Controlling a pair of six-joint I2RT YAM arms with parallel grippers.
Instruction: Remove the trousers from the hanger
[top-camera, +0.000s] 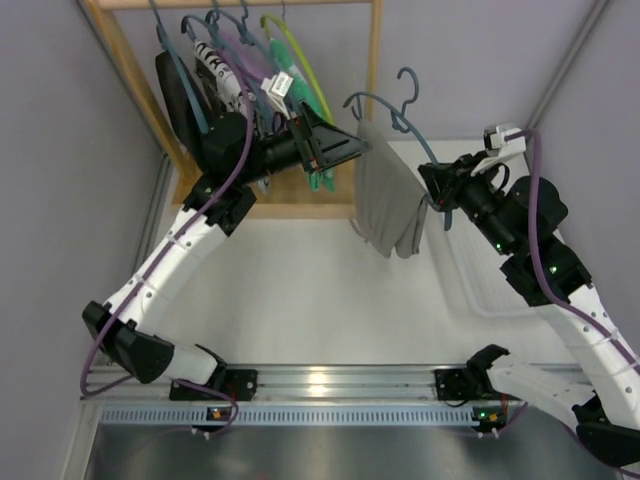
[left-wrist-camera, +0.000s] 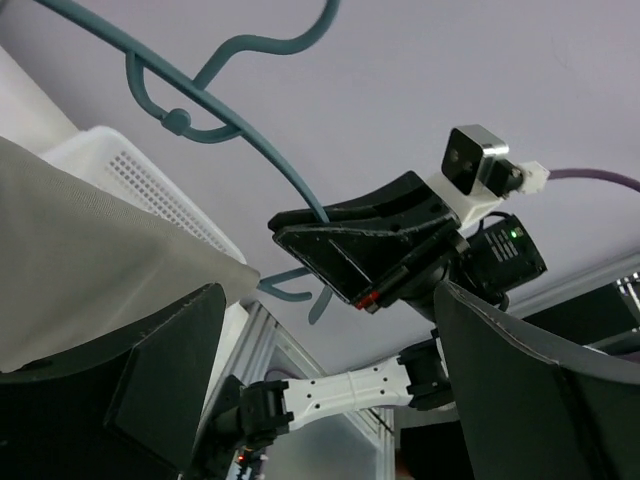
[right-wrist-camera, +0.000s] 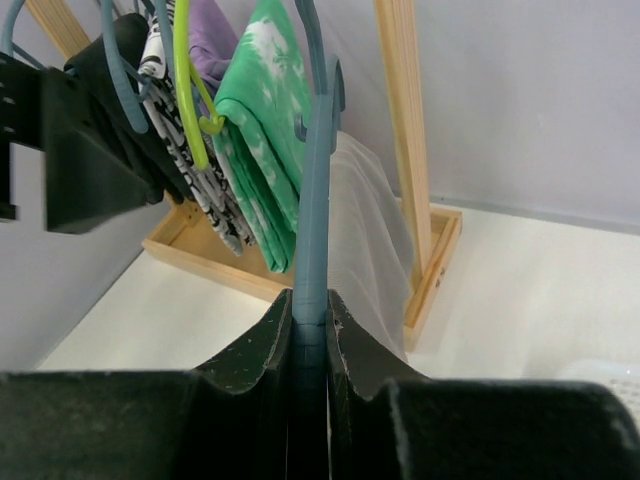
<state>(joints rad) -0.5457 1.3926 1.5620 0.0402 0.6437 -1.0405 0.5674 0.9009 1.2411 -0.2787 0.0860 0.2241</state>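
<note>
Grey trousers (top-camera: 390, 205) hang folded over a blue-grey hanger (top-camera: 385, 105) held in the air right of the rack. My right gripper (top-camera: 436, 187) is shut on the hanger's right end. In the right wrist view the hanger (right-wrist-camera: 318, 200) runs straight out from between the closed jaws (right-wrist-camera: 310, 320), with the trousers (right-wrist-camera: 365, 230) draped to its right. My left gripper (top-camera: 345, 150) is open just left of the trousers. In the left wrist view its wide-apart fingers (left-wrist-camera: 170, 370) sit below the trousers (left-wrist-camera: 90, 260) and the hanger (left-wrist-camera: 240, 130), holding nothing.
A wooden rack (top-camera: 375, 60) at the back holds several other garments on hangers (top-camera: 250, 70), among them a green one (right-wrist-camera: 270, 150). Its wooden base (top-camera: 300, 210) lies on the white table. A white perforated basket (top-camera: 480, 270) stands at the right.
</note>
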